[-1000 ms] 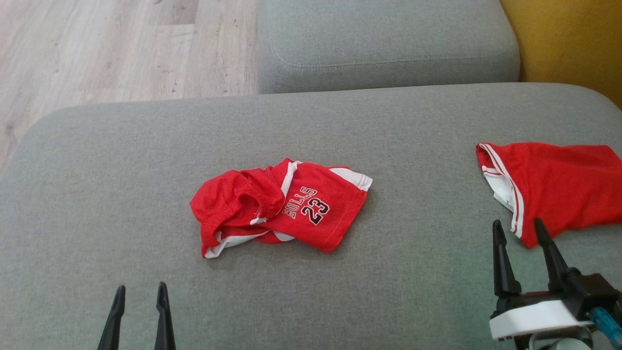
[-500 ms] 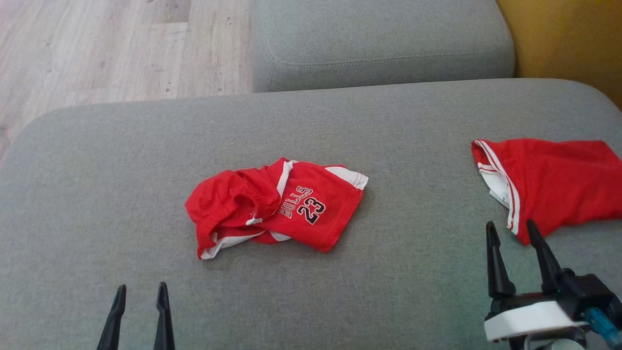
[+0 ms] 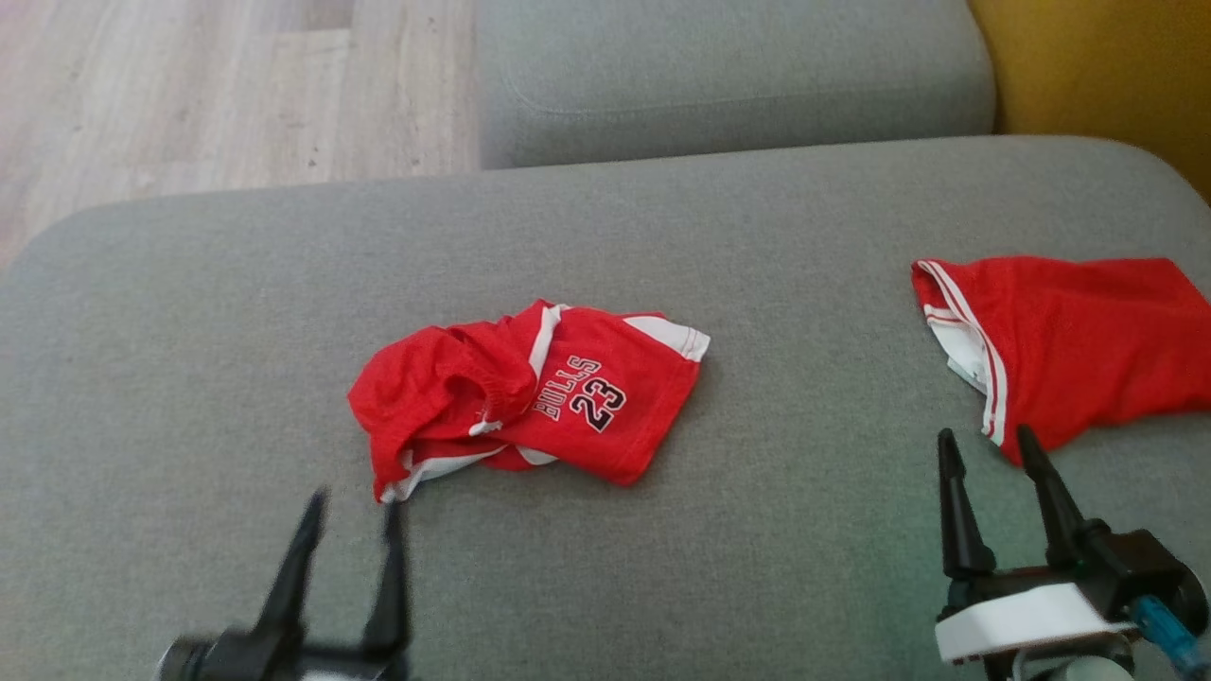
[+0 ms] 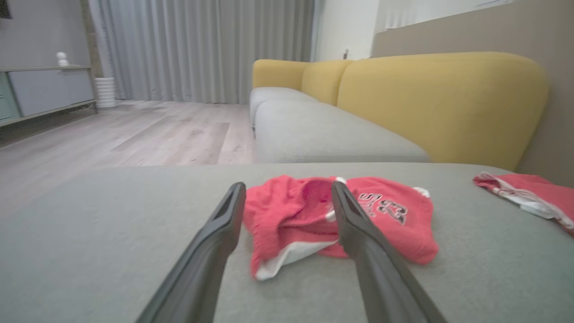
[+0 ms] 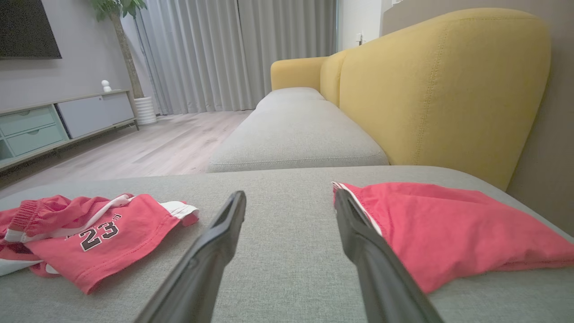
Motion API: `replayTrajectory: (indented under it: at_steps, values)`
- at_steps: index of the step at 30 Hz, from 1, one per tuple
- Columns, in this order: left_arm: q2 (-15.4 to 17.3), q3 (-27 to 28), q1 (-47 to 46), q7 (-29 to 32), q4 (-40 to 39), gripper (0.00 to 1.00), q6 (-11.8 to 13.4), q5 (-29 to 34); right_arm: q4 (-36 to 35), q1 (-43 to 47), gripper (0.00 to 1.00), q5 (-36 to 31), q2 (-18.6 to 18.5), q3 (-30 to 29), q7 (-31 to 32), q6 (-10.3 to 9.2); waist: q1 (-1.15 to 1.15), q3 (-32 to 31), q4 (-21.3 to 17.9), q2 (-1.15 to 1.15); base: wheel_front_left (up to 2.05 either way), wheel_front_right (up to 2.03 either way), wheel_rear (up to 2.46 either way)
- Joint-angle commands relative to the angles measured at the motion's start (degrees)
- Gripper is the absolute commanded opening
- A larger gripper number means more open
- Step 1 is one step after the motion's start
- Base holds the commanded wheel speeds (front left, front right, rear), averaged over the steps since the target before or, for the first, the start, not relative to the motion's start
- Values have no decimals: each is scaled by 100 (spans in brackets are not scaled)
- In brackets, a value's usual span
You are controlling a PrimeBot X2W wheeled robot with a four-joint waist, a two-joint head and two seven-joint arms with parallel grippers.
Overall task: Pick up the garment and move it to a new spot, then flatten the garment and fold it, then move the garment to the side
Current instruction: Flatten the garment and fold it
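Red garment [image 3: 568,407] is lying just ahead of the left gripper [image 3: 355,504], whose jaws are gaping empty. Right gripper [image 3: 985,437] is hanging parted, grasping nothing

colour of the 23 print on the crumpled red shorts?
Black digits, white outline, on the crumpled red shorts; clearest in head view.

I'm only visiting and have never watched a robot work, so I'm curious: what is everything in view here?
crumpled shorts: one, red with white trim and "BULLS 23", middle of near cushion
second garment: one, red with white stripes, right side of near cushion
seat cushions: two, grey, one under the clothes, one beyond
backrest: one, yellow, along the cushions' right side
floor: one, pale wood, far left
curtains: one run, grey, far wall
cabinet: one, grey-green, left wall
left fingers: two, dark, open, just short of the shorts
right fingers: two, dark, open, close to the second garment's edge
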Motion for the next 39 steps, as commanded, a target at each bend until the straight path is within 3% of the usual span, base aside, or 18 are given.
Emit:
replayTrajectory:
  at_steps: [1,10,23,24,25,26,27,33,39]
  values:
    - [-34,63,-462,-54,-117,100,-35,-1,-195,-229,100,-27,-31,173,-30,39,0,45,-43,0,0,0,0]
    - [-34,-688,-1735,-54,1419,100,52,-151,-244,-459,100,-8,-31,386,-30,39,0,427,-431,0,0,0,0]
    - [-34,-610,-2613,-55,2628,100,87,-315,-270,-624,100,23,-31,354,-30,39,0,750,-809,0,0,0,0]
    - [-34,-617,-2659,-55,2708,84,71,-334,-270,-631,100,26,-31,354,-30,39,0,764,-816,0,0,0,0]
    - [-34,-624,-2705,-55,2798,43,58,-365,-270,-636,100,28,-31,355,-30,39,0,776,-821,0,0,0,0]
    - [-34,-642,-2765,-55,2854,14,41,-386,-272,-640,100,34,-31,355,-30,39,0,788,-825,0,0,0,0]
    - [-34,-653,-2826,-55,2874,0,27,-398,-274,-646,100,41,-31,353,-30,39,0,801,-825,0,0,0,0]
    - [-34,-875,-3017,-55,3023,0,-64,-690,-248,-693,100,68,-31,365,-30,39,0,801,-811,0,0,0,0]
    - [-34,-1582,-2563,181,2048,0,-129,-1945,-207,-576,100,95,-31,293,-30,39,0,580,-761,0,0,0,0]
